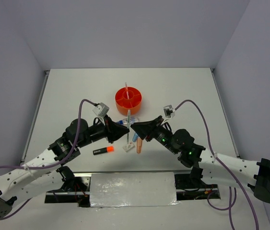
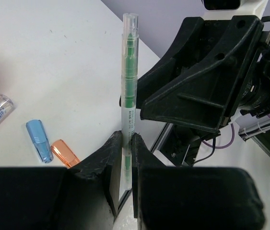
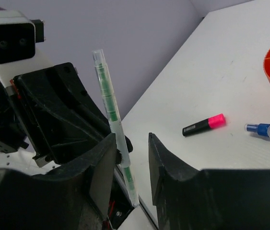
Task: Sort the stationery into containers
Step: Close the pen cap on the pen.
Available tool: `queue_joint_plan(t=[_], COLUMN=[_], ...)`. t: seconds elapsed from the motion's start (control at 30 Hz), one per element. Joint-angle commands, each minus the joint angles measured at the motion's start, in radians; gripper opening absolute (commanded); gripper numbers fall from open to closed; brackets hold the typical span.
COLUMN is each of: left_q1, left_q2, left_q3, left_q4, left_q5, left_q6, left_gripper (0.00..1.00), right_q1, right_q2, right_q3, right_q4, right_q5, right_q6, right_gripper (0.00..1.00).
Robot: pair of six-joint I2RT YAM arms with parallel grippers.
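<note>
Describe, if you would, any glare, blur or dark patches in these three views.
Top external view: soft, even light, faint shadows, glare on the shiny panel at the bottom. Left wrist view: the green pen is sharp, the left gripper nearly black with little detail. Right wrist view: the pink-capped highlighter is crisp, the right gripper equally dark.

One high view, two close ones
The top camera is looking down from high at 6 o'clock over the whole worktop [image 1: 77, 91]; the wrist cameras are peering close along the left end effector [image 2: 126, 139] and the right end effector [image 3: 132, 141], facing each other, both sharing the green-cored pen [image 2: 129, 86].
</note>
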Motion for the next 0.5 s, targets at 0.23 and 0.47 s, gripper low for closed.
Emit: queue_joint_plan(t=[0.23, 0.47], left_q1=[-0.003, -0.003], left_q2=[-0.006, 0.006], left_q3=[-0.025, -0.034], left_q4=[0.128, 0.122], left_q5=[0.124, 0.139], left_q6=[0.014, 0.022], left_gripper=[0.00, 0.00], right_q1=[0.000, 0.002], right_q2=[0.041, 0.075], right_q3=[0.078, 0.129], right_q4=[0.023, 0.029], right_q5=[-0.073, -0.083], right_q6=[-0.114, -0.123], right_gripper=[0.43, 0.38])
